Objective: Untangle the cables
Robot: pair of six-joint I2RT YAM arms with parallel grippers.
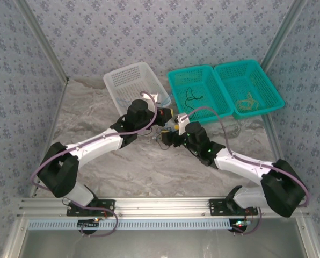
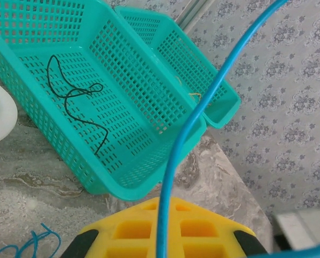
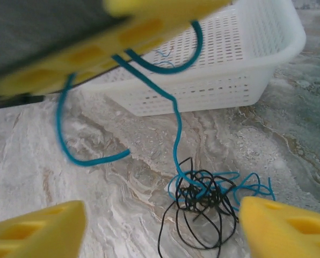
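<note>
The table (image 1: 95, 156) carries 3 baskets along its far edge: a white basket (image 1: 130, 80), then the left teal basket (image 1: 208, 86) holding 1 freed black cable (image 1: 191, 95), and the right teal basket (image 1: 246, 80) holding a yellow-tan cable (image 1: 247, 101). Mid-table, just off the white basket's near wall, the left gripper (image 2: 160, 231) appears pressed together on a blue cable (image 2: 195, 118). That cable runs down into the tangle (image 3: 203, 196) of blue and black loops. The right gripper (image 3: 162, 231) hangs spread wide over that knot. It should probably pin only black strands at the knot's edge. The left can then draw the blue out slowly, easing off if the whole knot lifts.
</note>
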